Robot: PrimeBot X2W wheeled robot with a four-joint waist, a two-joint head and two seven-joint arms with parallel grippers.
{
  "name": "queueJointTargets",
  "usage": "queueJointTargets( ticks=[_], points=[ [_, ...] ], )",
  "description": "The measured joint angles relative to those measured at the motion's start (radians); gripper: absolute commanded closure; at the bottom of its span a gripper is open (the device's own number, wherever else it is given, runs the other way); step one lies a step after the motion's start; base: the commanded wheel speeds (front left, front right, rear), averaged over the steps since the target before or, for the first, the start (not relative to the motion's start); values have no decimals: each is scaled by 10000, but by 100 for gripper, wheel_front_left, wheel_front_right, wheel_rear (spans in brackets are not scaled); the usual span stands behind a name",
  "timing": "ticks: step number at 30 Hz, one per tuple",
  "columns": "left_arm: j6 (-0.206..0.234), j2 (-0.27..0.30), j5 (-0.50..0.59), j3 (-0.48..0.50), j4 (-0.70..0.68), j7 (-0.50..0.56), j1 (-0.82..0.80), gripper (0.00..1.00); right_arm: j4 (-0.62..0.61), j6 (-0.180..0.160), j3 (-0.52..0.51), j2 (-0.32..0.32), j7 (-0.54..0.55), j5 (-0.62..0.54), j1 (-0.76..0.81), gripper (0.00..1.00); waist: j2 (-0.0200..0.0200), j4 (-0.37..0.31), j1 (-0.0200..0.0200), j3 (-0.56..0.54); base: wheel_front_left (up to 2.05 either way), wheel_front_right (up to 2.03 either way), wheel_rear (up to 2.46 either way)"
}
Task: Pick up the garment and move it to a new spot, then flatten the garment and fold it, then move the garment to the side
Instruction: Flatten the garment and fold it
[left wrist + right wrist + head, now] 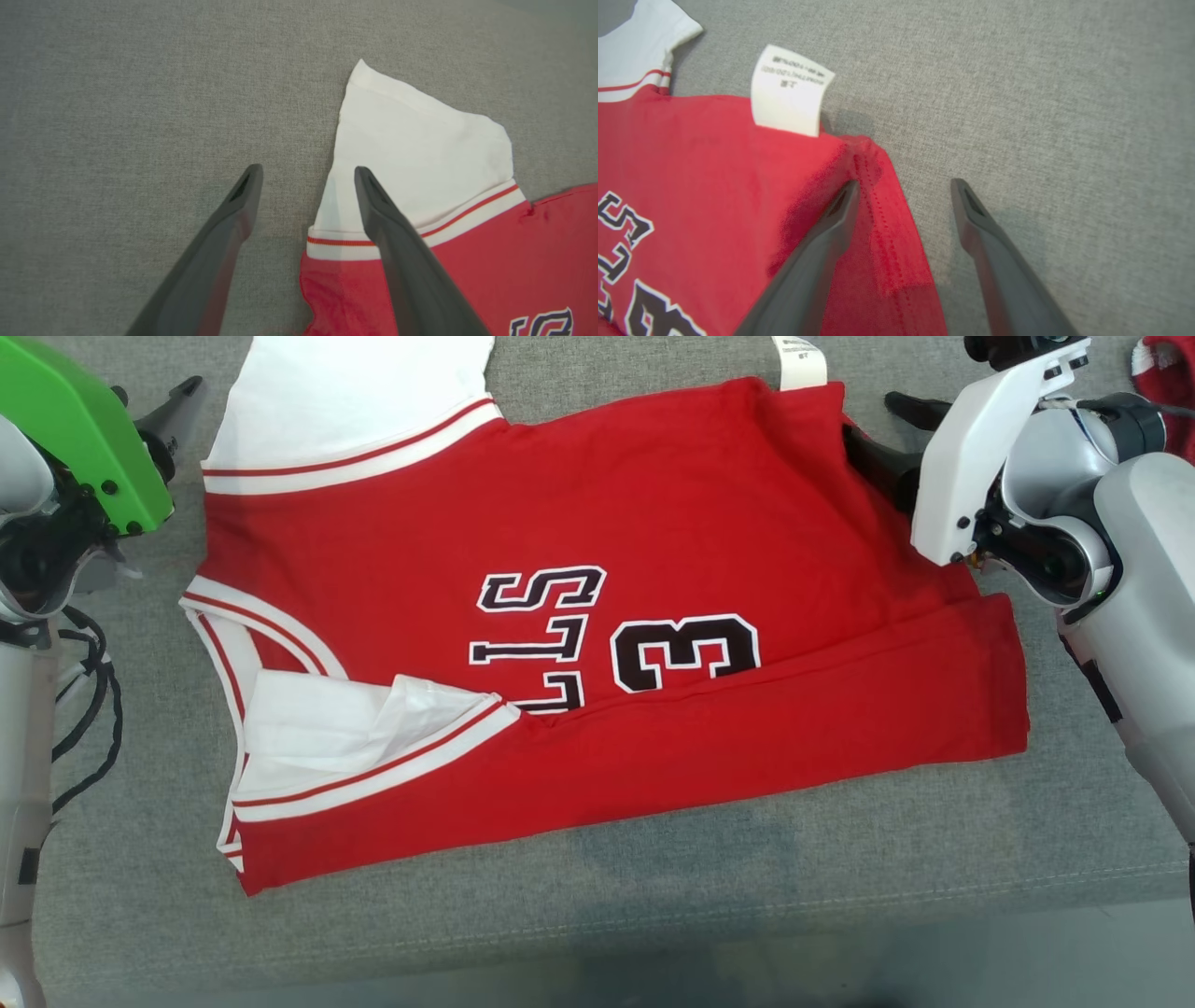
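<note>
The garment is a red jersey with white sleeves and black lettering, lying spread on the grey cloth surface, its near long side folded over. My left gripper hovers at the far left corner. It stands open, one finger over the white sleeve and the other above bare cloth. My right gripper is at the far right corner, also open, with the red hem between its fingers; whether they touch the cloth I cannot tell.
A white label sticks out from the garment's far edge. A red and white item lies at the far right corner. Black cables hang beside my left arm. The surface's front edge runs along the bottom.
</note>
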Motion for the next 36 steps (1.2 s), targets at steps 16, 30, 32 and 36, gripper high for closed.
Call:
queueJointTargets(
  ticks=[16, 30, 32, 36],
  points=[
    [-405, -54, 0, -75, 878, -295, -104, 0, 529, 92, 151, 311, -717, 33, -223, 0, 0, -206, 0, -235, 0, 0, 0],
    [-571, -215, -2, -180, 1325, -378, -218, 0, 849, 180, 734, 497, -552, 144, -208, 0, 0, -126, 0, -506, 0, 0, 0],
    [-593, -328, -2, -219, 1327, -378, -352, 0, 872, 180, 715, 431, -550, 144, -214, 0, 0, -74, 0, -458, 0, 0, 0],
    [-662, -466, -6, -251, 1342, -389, -518, 0, 989, 180, 713, 401, -537, 144, -236, 0, 0, 58, 0, -331, 0, 0, 0]
  ],
)
